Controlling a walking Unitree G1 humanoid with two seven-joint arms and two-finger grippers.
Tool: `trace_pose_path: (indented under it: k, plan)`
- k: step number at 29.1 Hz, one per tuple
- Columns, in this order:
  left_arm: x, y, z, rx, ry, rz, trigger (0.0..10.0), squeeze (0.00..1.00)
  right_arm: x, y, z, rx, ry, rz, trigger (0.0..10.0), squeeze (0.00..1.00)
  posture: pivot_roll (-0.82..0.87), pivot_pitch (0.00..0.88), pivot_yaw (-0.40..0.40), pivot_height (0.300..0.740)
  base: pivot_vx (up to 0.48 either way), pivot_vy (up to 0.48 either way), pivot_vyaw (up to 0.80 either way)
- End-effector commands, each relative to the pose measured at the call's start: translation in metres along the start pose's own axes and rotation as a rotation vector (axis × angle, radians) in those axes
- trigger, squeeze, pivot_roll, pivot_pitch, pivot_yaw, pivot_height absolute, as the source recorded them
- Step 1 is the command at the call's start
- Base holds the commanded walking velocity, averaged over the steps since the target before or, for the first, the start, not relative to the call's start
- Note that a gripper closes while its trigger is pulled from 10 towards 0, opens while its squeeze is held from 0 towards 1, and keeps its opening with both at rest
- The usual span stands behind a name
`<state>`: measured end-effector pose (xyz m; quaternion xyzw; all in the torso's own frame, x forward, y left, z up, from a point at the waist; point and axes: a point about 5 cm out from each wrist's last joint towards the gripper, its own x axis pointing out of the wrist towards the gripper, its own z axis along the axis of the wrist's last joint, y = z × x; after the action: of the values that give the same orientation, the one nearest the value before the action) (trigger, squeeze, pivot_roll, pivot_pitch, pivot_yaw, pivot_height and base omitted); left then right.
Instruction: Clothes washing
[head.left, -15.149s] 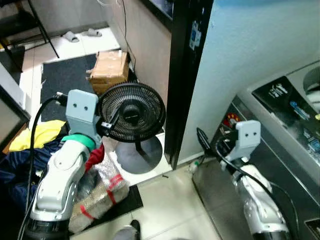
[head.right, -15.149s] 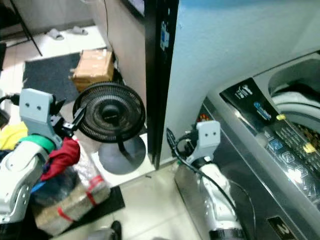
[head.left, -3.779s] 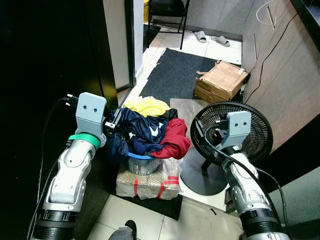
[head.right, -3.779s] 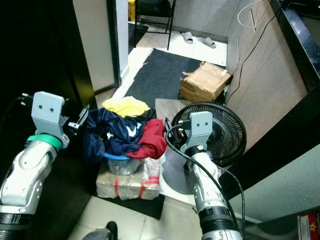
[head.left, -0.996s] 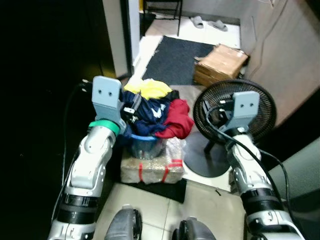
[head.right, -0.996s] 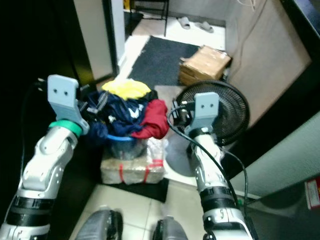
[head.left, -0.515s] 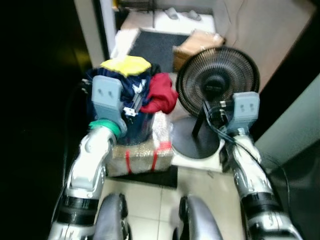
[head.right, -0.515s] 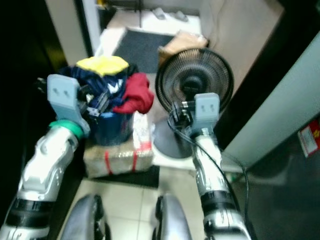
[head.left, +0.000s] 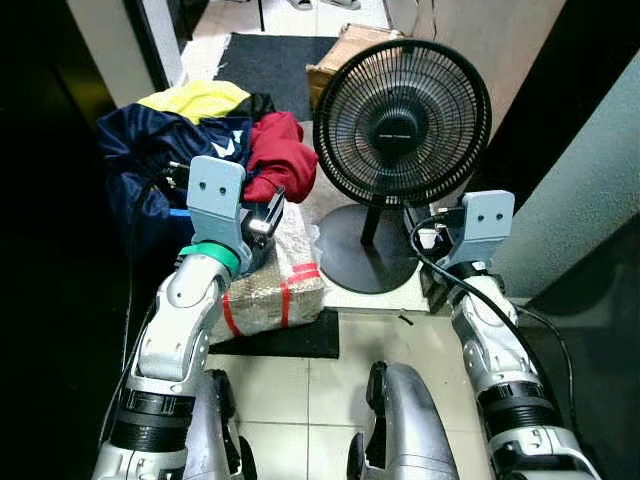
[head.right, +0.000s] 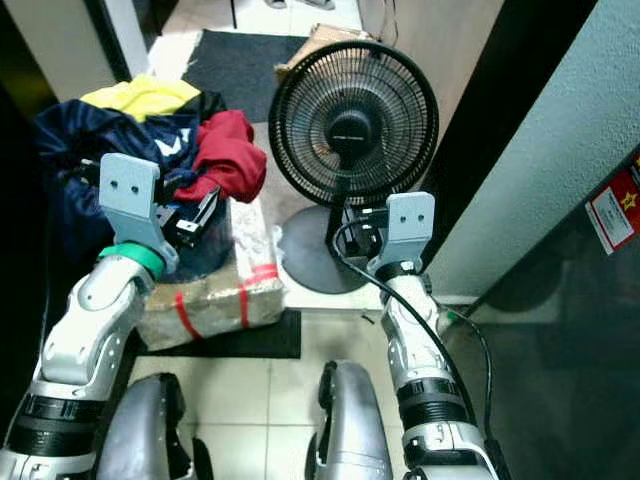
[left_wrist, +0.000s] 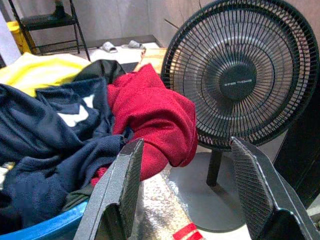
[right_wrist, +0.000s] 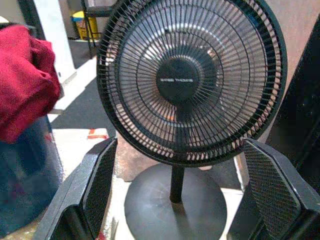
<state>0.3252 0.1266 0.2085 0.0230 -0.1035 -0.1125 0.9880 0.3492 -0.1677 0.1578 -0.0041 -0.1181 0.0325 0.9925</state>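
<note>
A pile of clothes sits in a blue basket (left_wrist: 35, 227): a yellow garment (head.left: 195, 98), a navy one (head.left: 145, 140) and a red one (head.left: 282, 158) hanging over the basket's side. My left gripper (left_wrist: 187, 200) is open and holds nothing. It hangs just short of the red garment, above a bubble-wrapped package (head.left: 270, 285). My right gripper (right_wrist: 182, 200) is open too. It is held up in front of the base of a black standing fan (head.left: 402, 110).
The basket rests on the wrapped package, which lies on a black mat (head.left: 290, 342). The fan stands right of the clothes, with a cardboard box (head.left: 345, 45) behind it. A pale wall (head.left: 585, 190) and a dark appliance front (head.right: 560, 390) close off the right. My legs (head.left: 400, 425) show below.
The camera has swung to the left and tipped down, so the clothes and fan sit higher in the picture. Both arms stay raised with open fingers.
</note>
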Motion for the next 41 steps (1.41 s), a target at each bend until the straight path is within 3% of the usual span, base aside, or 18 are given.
trace_pose_path:
  k: [1, 16, 19, 21, 22, 24, 32, 36, 37, 41]
  plan:
    - [-0.001, 0.000, 0.000, 0.005, 0.008, 0.000, 10.0, 0.00, -0.002, 0.000, -0.003, 0.005, 0.018, -0.002, 10.0, 0.00, 0.01, 0.119, 0.009, 0.520, 0.000, 0.000, 0.00]
    - [-0.001, 0.004, 0.003, -0.010, 0.007, 0.021, 10.0, 0.00, -0.001, 0.002, -0.002, 0.006, 0.015, 0.007, 10.0, 0.00, 0.02, 0.125, 0.003, 0.495, 0.000, 0.000, 0.00]
    - [0.000, 0.015, 0.002, 0.037, 0.034, 0.057, 10.0, 0.00, 0.006, 0.007, 0.003, 0.008, -0.002, 0.037, 10.0, 0.00, 0.02, 0.126, -0.007, 0.495, 0.000, 0.000, 0.00]
    - [0.006, 0.039, -0.013, 0.112, 0.134, 0.118, 10.0, 0.00, 0.021, 0.015, 0.012, -0.004, -0.013, 0.081, 10.0, 0.00, 0.04, 0.127, -0.027, 0.495, 0.000, 0.000, 0.00]
    - [0.006, 0.039, -0.013, 0.112, 0.134, 0.118, 10.0, 0.00, 0.021, 0.015, 0.012, -0.004, -0.013, 0.081, 10.0, 0.00, 0.04, 0.127, -0.027, 0.495, 0.000, 0.000, 0.00]
    - [0.015, 0.055, -0.020, 0.165, 0.192, 0.155, 10.0, 0.00, 0.031, 0.020, 0.018, -0.011, -0.019, 0.103, 10.0, 0.00, 0.04, 0.126, -0.033, 0.495, 0.000, 0.000, 0.00]
    - [0.038, 0.076, -0.020, 0.169, 0.224, 0.246, 10.0, 0.00, 0.041, 0.023, 0.026, -0.022, -0.024, 0.114, 10.0, 0.00, 0.03, 0.136, -0.050, 0.495, 0.000, 0.000, 0.00]
    - [0.039, 0.083, -0.017, 0.167, 0.231, 0.271, 10.0, 0.00, 0.043, 0.023, 0.027, -0.022, -0.027, 0.119, 10.0, 0.00, 0.03, 0.137, -0.052, 0.495, 0.000, 0.000, 0.00]
    - [0.038, 0.093, -0.014, 0.176, 0.226, 0.295, 10.0, 0.00, 0.043, 0.022, 0.025, -0.025, -0.021, 0.120, 10.0, 0.00, 0.04, 0.143, -0.058, 0.495, 0.000, 0.000, 0.00]
    - [0.037, 0.107, -0.009, 0.194, 0.213, 0.328, 10.0, 0.00, 0.041, 0.021, 0.021, -0.029, -0.013, 0.122, 10.0, 0.00, 0.04, 0.143, -0.058, 0.495, 0.000, 0.000, 0.00]
